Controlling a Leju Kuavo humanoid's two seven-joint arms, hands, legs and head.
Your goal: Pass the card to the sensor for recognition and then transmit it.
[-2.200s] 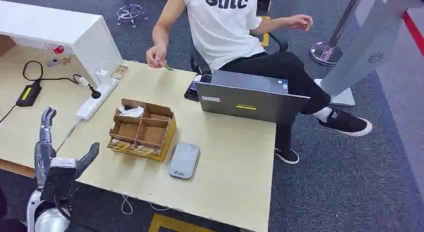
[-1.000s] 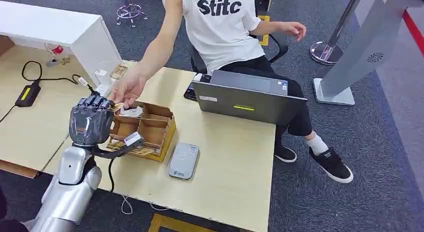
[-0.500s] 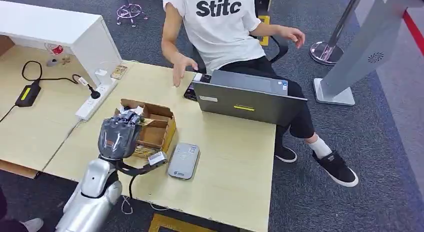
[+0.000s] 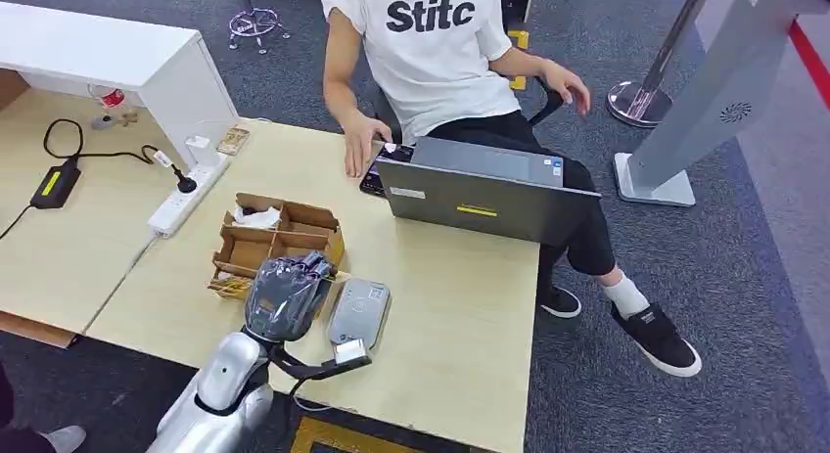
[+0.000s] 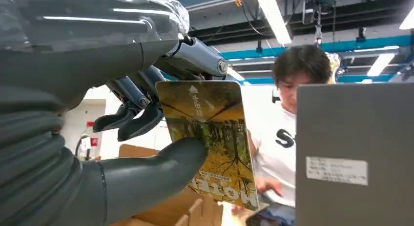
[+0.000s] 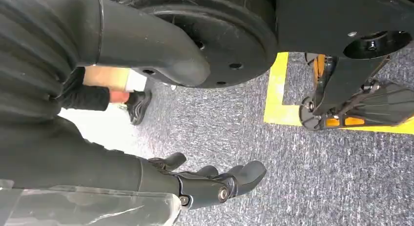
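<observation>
Left hand [image 4: 286, 298] is pinching the card [image 5: 211, 140] over the table [image 4: 460, 316].

The hand is holding the card between thumb and fingers, hovering between the box [image 4: 294, 240] and the grey sensor [image 4: 359, 312]. The cardboard box is showing divided compartments, with crumpled white paper [image 4: 257, 217] lying in a back one. A person [image 4: 431, 52] is sitting behind a laptop [image 4: 484, 194]. The right hand [image 6: 205, 182] is hanging over the floor, fingers loosely curled and holding nothing.
</observation>
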